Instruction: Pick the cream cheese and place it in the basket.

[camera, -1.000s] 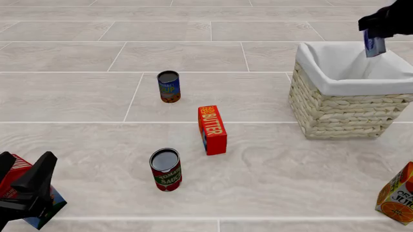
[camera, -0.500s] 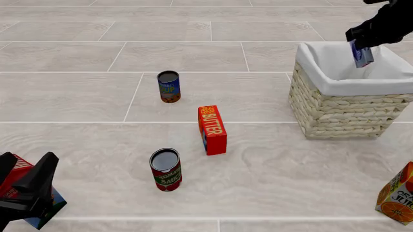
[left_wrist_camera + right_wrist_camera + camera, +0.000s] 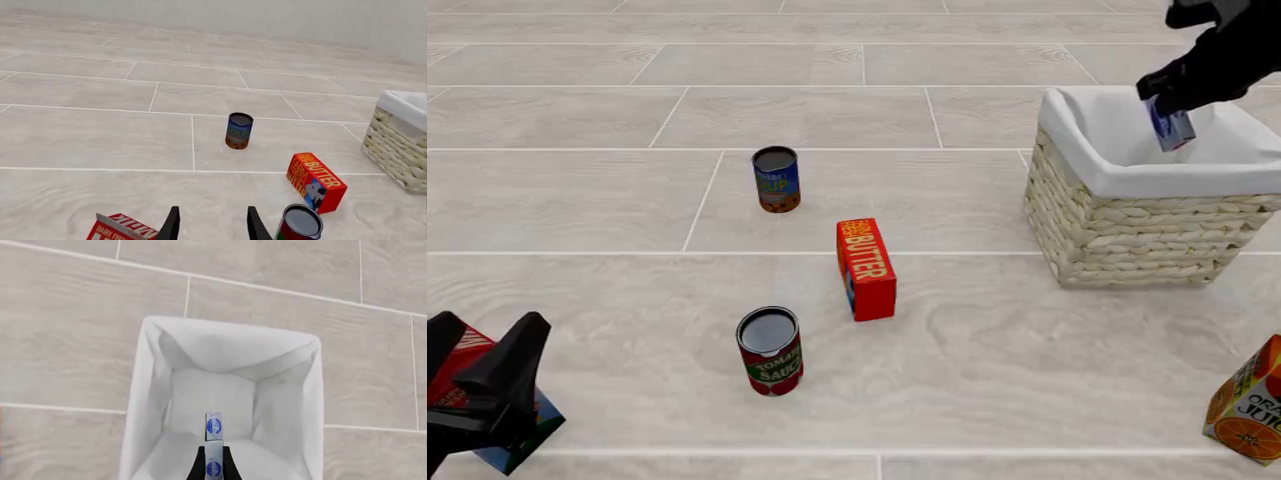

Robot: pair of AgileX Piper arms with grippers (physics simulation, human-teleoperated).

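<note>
Placing step, nearly there. Right tool (image 3: pixel 1177 108) pinching cream cheese (image 3: pixel 1170 128) on edge, hanging over basket (image 3: pixel 1121 235) mouth, inside rim line per wrist view. Next I'd guess: lower a bit, let go. Left tool (image 3: pixel 211 226) spread, idle low over tiled floor.

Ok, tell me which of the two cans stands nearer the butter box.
The red tomato sauce can, just in front of the butter box. The blue-labelled can stands farther back.

Two cans (image 3: pixel 777 179), four boxes (image 3: pixel 866 268), one basket (image 3: pixel 1134 235)
</note>
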